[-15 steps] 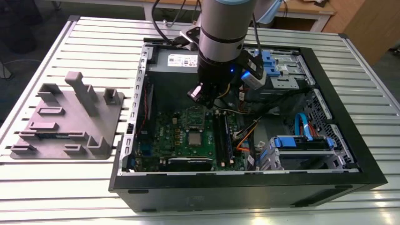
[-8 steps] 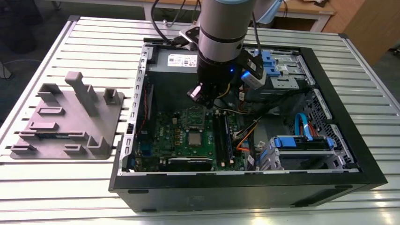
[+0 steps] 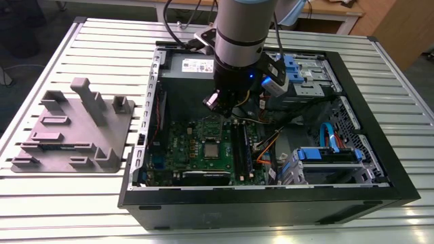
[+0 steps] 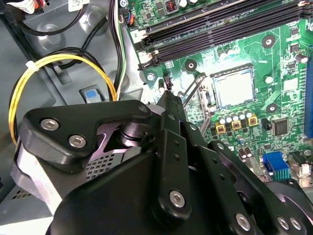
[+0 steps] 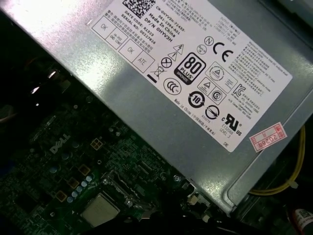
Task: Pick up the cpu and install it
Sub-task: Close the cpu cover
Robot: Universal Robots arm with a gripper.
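Note:
The cpu (image 3: 212, 150) lies flat in its socket in the middle of the green motherboard (image 3: 183, 152), inside the open computer case. It appears in both wrist views as a silvery square (image 4: 234, 88) (image 5: 100, 209). The socket's metal frame (image 4: 205, 100) stands raised beside it, with a thin lever (image 4: 193, 90) up. My gripper (image 3: 227, 109) hangs above the board, behind the cpu toward the power supply. In the second wrist view its black fingers (image 4: 168, 98) come together to a single tip with nothing between them, apart from the cpu.
A grey power supply (image 3: 193, 66) (image 5: 195, 73) lies just behind the gripper. Long black memory slots (image 4: 220, 29) run beside the socket. Yellow cables (image 4: 63, 61) loop near the gripper. A grey plastic tray (image 3: 74, 127) sits on the slatted table at the exterior view's left. Drive cages (image 3: 326, 157) take up the case's right.

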